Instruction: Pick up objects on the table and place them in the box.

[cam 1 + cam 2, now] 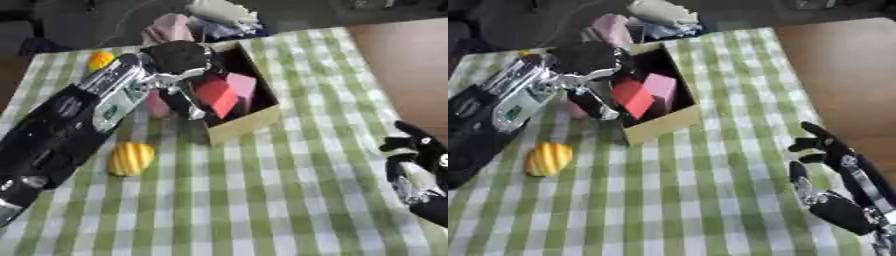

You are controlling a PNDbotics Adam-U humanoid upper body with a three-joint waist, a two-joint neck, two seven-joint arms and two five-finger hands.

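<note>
Cardboard box (246, 122) stands on the far middle of the table (289, 200), which has a green and white checked cloth. Inside the box lies a pink block; a red block (217, 96) is at the left hand's fingers, above the box floor. The left hand (179, 60) comes in from the left and is over the left rim of the box, beside the red block; its fingers (595, 104) point mostly sideways, to the right over the box, but I cannot tell if they are spread or pinching something. Just left of the box, partly hidden behind this hand, there is a pink object (157, 106). A yellow ribbed object (130, 158) lies on the cloth nearer, well apart from the box. A small orange and yellow object (100, 60) sits near the far left corner of the table. The right hand (824, 150) hovers above the cloth at the right side, with its fingers relaxed and spread, holding nothing.
</note>
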